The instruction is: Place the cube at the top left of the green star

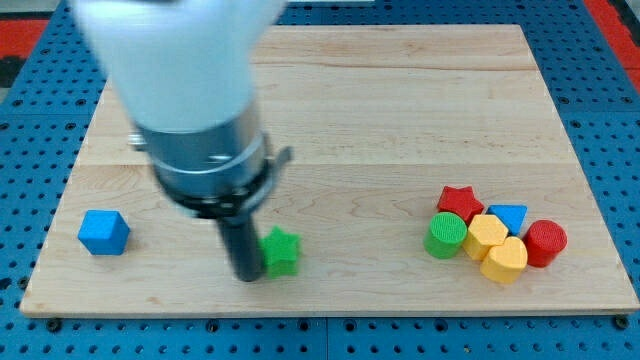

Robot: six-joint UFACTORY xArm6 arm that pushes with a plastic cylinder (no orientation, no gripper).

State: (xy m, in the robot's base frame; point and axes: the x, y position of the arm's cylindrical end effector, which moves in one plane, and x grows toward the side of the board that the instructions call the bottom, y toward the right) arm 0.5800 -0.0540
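**Resting my tip against the green star, cube far off at nine o'clock**

Pressing close to the small green star-shaped block (281, 251), my tip (247, 276) sits at the star's eight o'clock side, the dark rod just beside or touching the star's edge; the blur makes it hard to tell which. No pincer shows on this arm, only the straight rod, so nothing is clasped.

The blue cube block (104, 232) lies well apart from the star, at its nine o'clock, near the light wooden board's (400, 110) edge at the view's left. It stands alone, touching nothing.

At the star's three o'clock, well apart, a tight cluster of blocks lies together. A red star block (459, 200) sits at the cluster's eleven o'clock, with a green cylinder block (446, 235) just below it. A blue triangular block (509, 216) sits at the cluster's one o'clock. Two yellow blocks lie in the middle: one yellow hexagonal block (486, 235) and one yellow rounded block (504, 260) at six o'clock. A red cylinder block (546, 243) closes the cluster at three o'clock.

The arm's grey and white body (200, 110) looms blurred above the rod.
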